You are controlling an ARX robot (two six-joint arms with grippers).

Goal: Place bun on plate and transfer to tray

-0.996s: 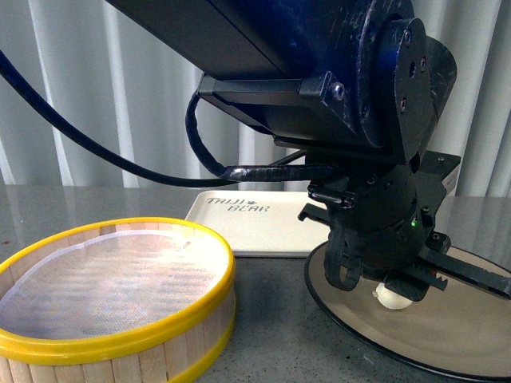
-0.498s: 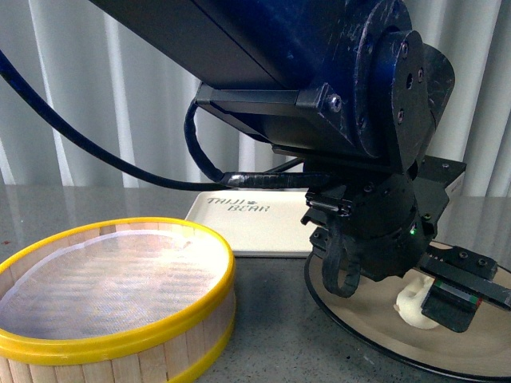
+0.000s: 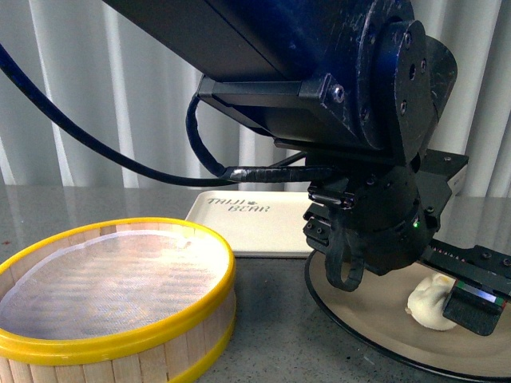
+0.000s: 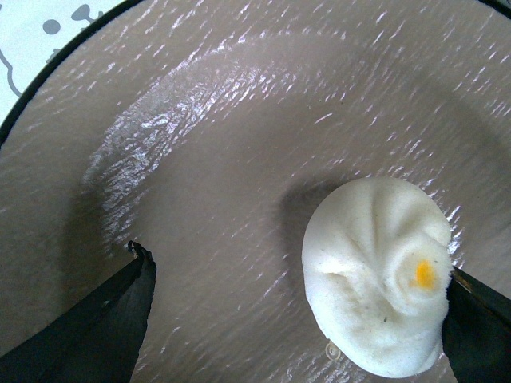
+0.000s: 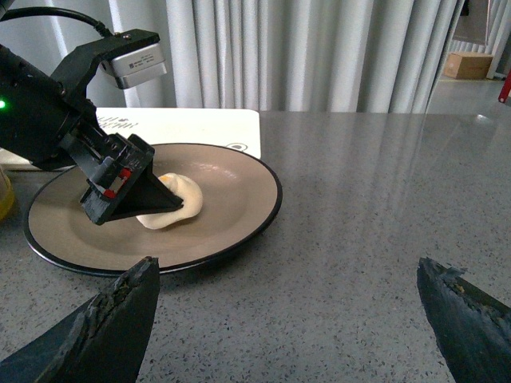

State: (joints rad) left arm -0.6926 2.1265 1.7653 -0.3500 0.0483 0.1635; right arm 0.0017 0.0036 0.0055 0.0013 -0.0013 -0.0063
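Left jaws widened; bun (image 3: 429,302) well inside plate (image 3: 375,327).

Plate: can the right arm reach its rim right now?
Probably yes. The right claw is open, with only bare table between it and the plate; the left claw hangs over the bun, off that edge.

bun (image 4: 379,275): white, pleated, small orange spot at the twist. Sits on the plate (image 5: 231,207), off-centre, on its right part in the front view. The twist leans to one side, so it's tilted.
plate: round, shallow, glossy beige-brown inside with a thin black rim, lying flat.
tray (image 3: 255,227): cream rectangle, rounded corners, "BEAR" print, bare top. It lies just behind the plate; can't tell whether the edges touch.
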